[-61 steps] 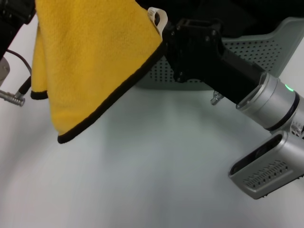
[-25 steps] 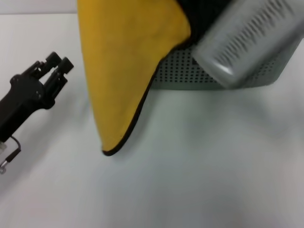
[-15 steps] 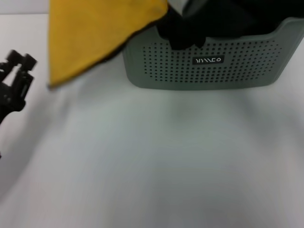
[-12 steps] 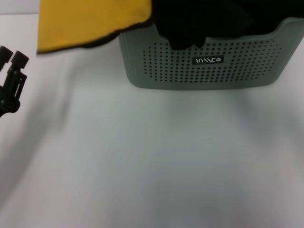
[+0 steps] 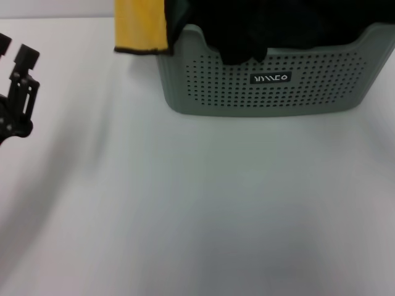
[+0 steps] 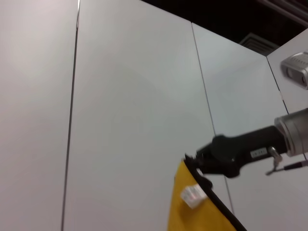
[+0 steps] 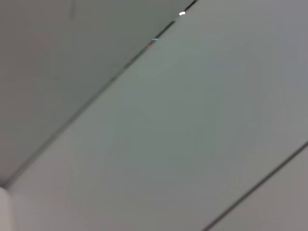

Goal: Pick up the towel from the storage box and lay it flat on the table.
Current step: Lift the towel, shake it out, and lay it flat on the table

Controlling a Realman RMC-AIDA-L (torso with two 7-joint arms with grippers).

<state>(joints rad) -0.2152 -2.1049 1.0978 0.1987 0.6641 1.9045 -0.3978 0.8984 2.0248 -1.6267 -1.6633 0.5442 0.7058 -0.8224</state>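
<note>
Towel (image 5: 141, 26) in R pincer (image 6: 192, 161), above box (image 5: 265, 92).

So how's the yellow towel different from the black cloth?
The towel is bright yellow with black edging; the black cloth is plain black. The towel hangs from the right gripper beside the storage box; the black cloth lies heaped inside it. Both are fabric. The left gripper waits open, off left.
</note>
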